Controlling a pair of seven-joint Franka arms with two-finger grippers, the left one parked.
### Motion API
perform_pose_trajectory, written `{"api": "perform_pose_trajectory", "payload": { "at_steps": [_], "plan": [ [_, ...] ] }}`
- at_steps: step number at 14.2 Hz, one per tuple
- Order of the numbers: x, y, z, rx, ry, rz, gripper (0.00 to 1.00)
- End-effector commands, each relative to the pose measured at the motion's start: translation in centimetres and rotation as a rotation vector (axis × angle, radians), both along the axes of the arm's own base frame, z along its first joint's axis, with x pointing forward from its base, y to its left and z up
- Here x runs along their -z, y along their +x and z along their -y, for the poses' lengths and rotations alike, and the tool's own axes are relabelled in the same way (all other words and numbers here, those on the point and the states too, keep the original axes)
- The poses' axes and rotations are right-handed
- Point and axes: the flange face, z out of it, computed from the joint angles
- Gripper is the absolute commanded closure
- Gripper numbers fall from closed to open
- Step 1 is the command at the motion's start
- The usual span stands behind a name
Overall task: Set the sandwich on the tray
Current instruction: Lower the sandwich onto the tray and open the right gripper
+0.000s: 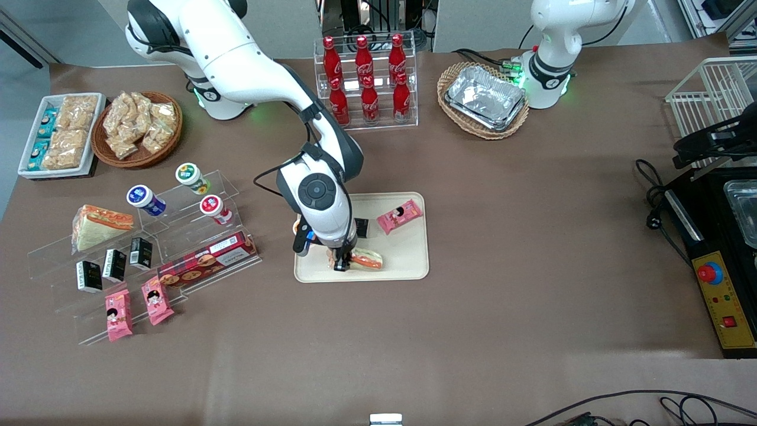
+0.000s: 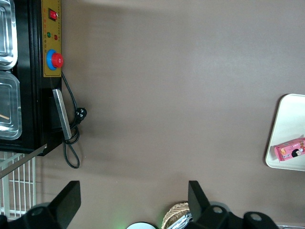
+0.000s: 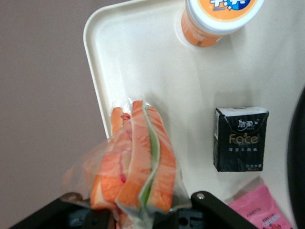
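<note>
The sandwich [image 1: 369, 259], pale bread with an orange-red and green stripe in clear wrap, is held above the cream-beige tray [image 1: 408, 254] near the tray's edge closest to the front camera. My right gripper [image 1: 341, 264] is low over one end of it. In the right wrist view the sandwich [image 3: 138, 157] sits between the two fingers [image 3: 202, 199] of the gripper [image 3: 135, 198], and the tray [image 3: 143, 62] shows under it. The gripper is closed on the sandwich. The tray's edge also shows in the left wrist view [image 2: 286, 124].
On the tray are a black tissue pack [image 3: 240, 138], a pink snack pack [image 1: 400, 216] and an orange cup with a white lid [image 3: 214, 19]. A chunkier wedge sandwich [image 1: 97, 225] rests on acrylic shelves toward the working arm's end. A cola rack [image 1: 366, 80] stands farther from the camera.
</note>
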Motion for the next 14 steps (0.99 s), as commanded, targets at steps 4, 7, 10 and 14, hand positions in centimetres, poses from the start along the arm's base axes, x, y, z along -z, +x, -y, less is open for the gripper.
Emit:
{"api": "perform_pose_trajectory", "payload": {
  "at_steps": [4,7,10,14],
  "plan": [
    [3.2,-1.6,-2.9,-0.064,-0.004,0.003,0.99],
    [3.8,-1.9,-3.2,-0.071,-0.008,-0.001,0.99],
    [4.5,-2.0,-3.1,-0.086,-0.018,-0.004,0.98],
    [5.5,-2.0,-2.9,-0.123,-0.033,-0.009,0.97]
  ]
}}
